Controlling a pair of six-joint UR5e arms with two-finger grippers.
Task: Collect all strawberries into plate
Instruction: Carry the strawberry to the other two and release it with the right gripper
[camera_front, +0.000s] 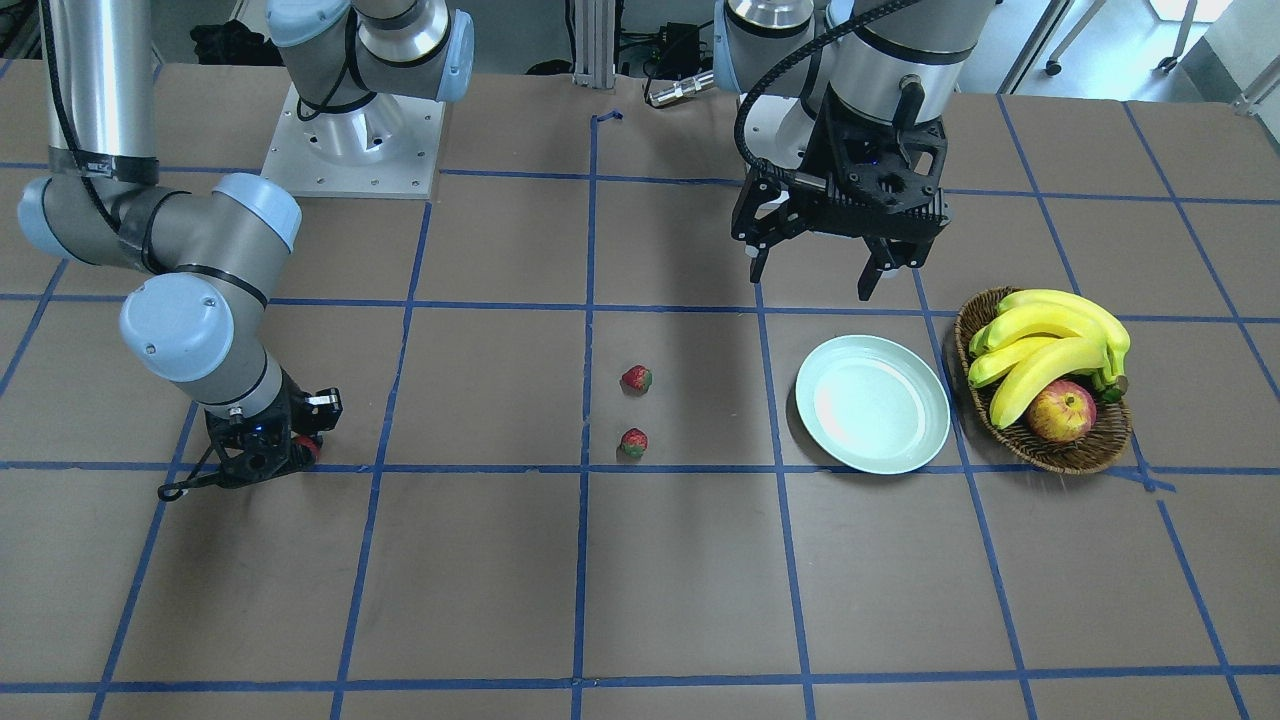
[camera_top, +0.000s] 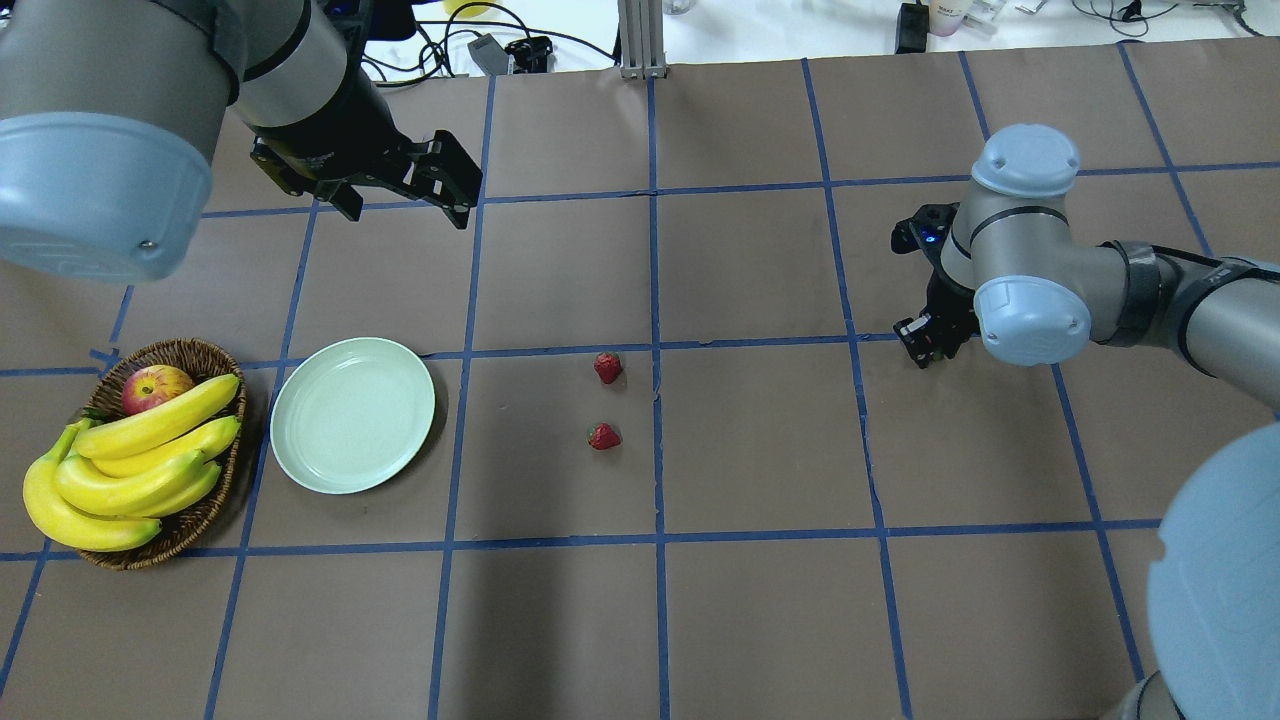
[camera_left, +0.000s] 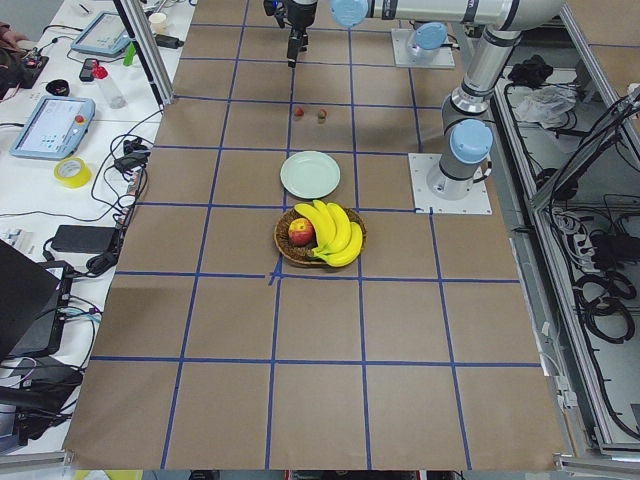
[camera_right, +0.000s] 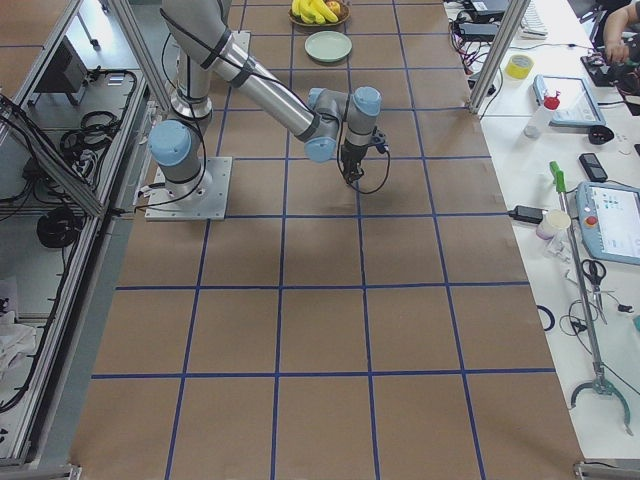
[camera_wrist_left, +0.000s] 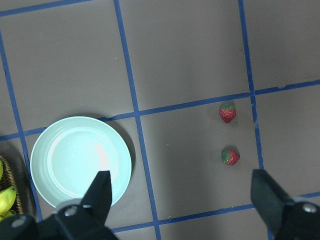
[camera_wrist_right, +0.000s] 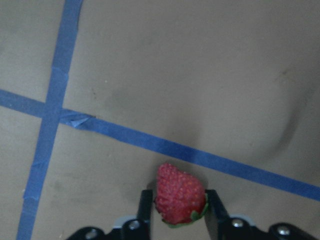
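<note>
Right hand (camera_wrist_right: 179, 201) grips one strawberry (camera_wrist_right: 178, 189) between its jaws; left hand (camera_front: 812, 282) hangs open.

Strawberries: three. First strawberry (camera_top: 607, 367) and second strawberry (camera_top: 603, 436) lie on the table (camera_top: 760, 620), at 3 o'clock of the plate in the overhead view. The third strawberry (camera_wrist_right: 180, 187) is pinched in the right end effector (camera_wrist_right: 179, 197).
Plate (camera_top: 352, 415): one.
Wicker basket (camera_top: 190, 352): one, at 9 o'clock of the plate.
Apple (camera_top: 155, 386): one.
Bananas (camera_top: 130, 470): one bunch, at least four showing.
End effectors: two, counting the left end effector (camera_front: 812, 282).
</note>
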